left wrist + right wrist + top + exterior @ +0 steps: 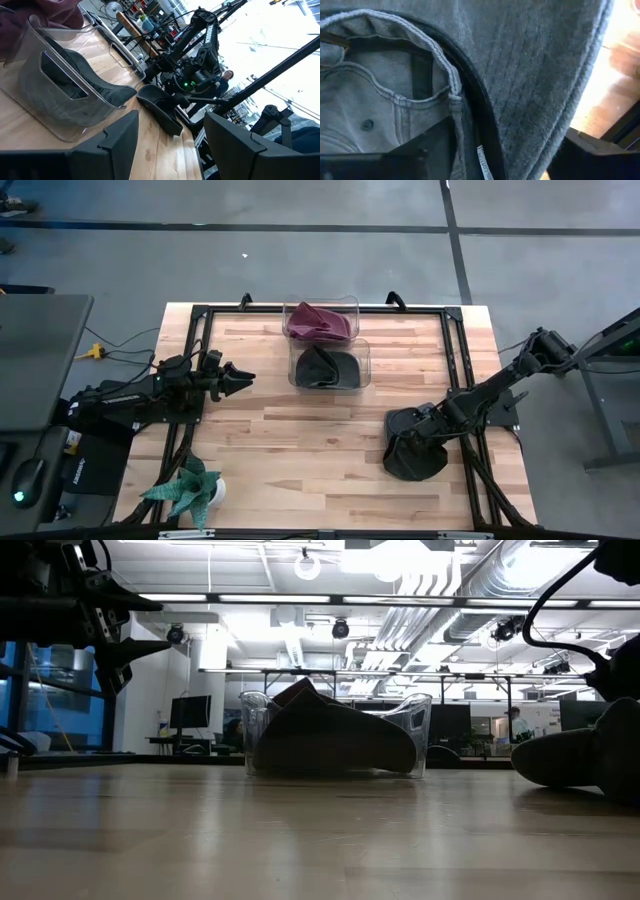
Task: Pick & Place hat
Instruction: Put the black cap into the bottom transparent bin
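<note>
Right gripper (408, 442), lowered onto a dark grey hat (412, 455) lying on the wooden table (300, 450) near its right edge, toward the front right corner. In the right wrist view the hat's (530, 75) ribbed fabric, inner seam and sweatband fill the frame, with one dark finger (427, 150) inside the crown against the band and the other (600, 155) outside the cloth; the fabric lies between them, but whether they press on it cannot be told. In the low view the same hat (575, 762) rests on the tabletop at the right.

Left gripper (238, 378), held above the table near its left edge, jaws parted and empty, pointing toward the table's middle. The left wrist view shows its two dark fingers (115, 145) apart with bare wood between them; the low view shows this gripper (135, 628) raised clear of the surface.

Two clear plastic bins stand at the middle of the table's far edge. The farther bin (352, 305) holds a maroon hat (318, 322); the nearer bin (362, 352), touching it, holds a black hat (322, 367).

A small potted plant (188, 490) with spiky green leaves stands at the table's front left corner.
</note>
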Controlling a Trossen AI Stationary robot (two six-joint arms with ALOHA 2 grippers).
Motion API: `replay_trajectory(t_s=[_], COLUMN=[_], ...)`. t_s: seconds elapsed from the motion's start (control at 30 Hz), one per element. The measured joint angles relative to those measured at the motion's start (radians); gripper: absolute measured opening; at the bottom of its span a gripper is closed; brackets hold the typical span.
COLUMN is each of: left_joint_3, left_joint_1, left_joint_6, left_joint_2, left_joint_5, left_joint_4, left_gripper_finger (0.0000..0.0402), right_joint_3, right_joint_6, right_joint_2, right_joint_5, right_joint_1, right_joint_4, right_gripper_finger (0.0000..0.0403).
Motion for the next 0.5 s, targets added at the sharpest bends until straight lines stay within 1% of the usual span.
replay_trajectory(t_s=[0.33,0.5], left_joint_3=[0.0,0.0], left_joint_1=[0.0,0.0], left_joint_6=[0.0,0.0], left_joint_2=[0.0,0.0], left_joint_5=[0.0,0.0], left_joint_4=[0.0,0.0], left_gripper_finger=[0.0218,0.0218], right_joint_3=[0.0,0.0], right_joint_6=[0.019,0.019], right_joint_2=[0.0,0.0], right_joint_5=[-0.004,0.001], right_joint_1=[0.0,0.0], right_joint_4=[0.008,0.039], right_gripper_finger=[0.0133,0.0081])
